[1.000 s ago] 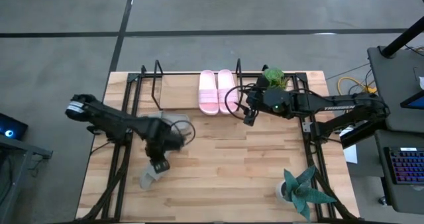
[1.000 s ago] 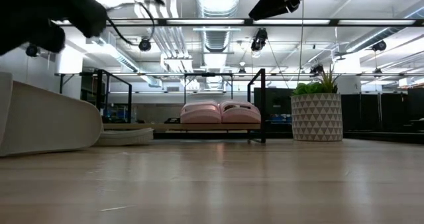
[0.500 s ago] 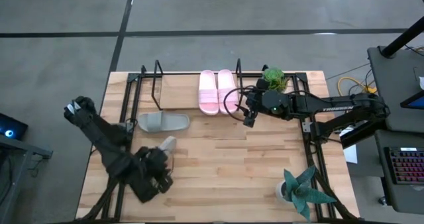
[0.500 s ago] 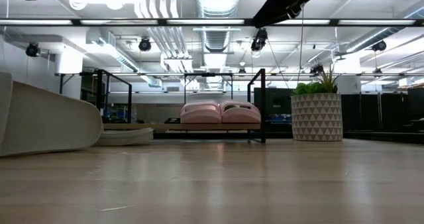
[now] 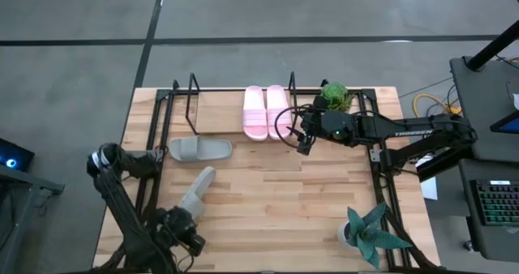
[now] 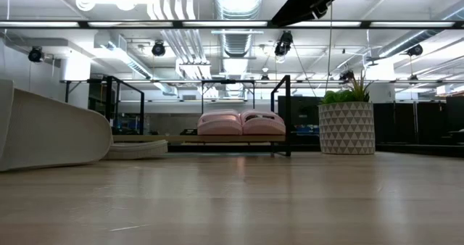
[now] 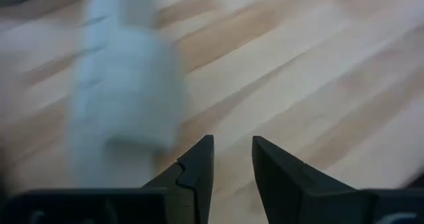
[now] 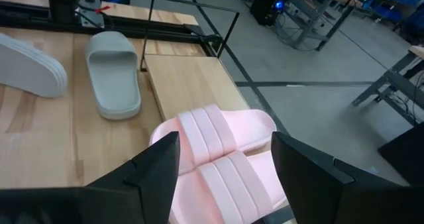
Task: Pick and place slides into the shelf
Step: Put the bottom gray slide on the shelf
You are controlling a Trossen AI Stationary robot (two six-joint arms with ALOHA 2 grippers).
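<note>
Your left hand (image 7: 232, 159) sits empty near the worktop's (image 5: 284, 209) front left corner, fingers slightly apart, beside one grey-green slide (image 5: 195, 195) lying tilted there. The other grey-green slide (image 5: 199, 149) rests just in front of the shelf (image 5: 219, 112). The pink pair (image 5: 266, 110) is shelved; your right hand (image 8: 225, 174) hovers wide open above it.

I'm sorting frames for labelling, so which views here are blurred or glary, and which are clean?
Left wrist view: heavily smeared, the grey-green slide only a pale streak, though the left gripper stays sharp. Low view: bright ceiling lights glare, and the near grey-green slide looks soft. High view and right wrist view: crisp, the pink slides evenly lit.
</note>
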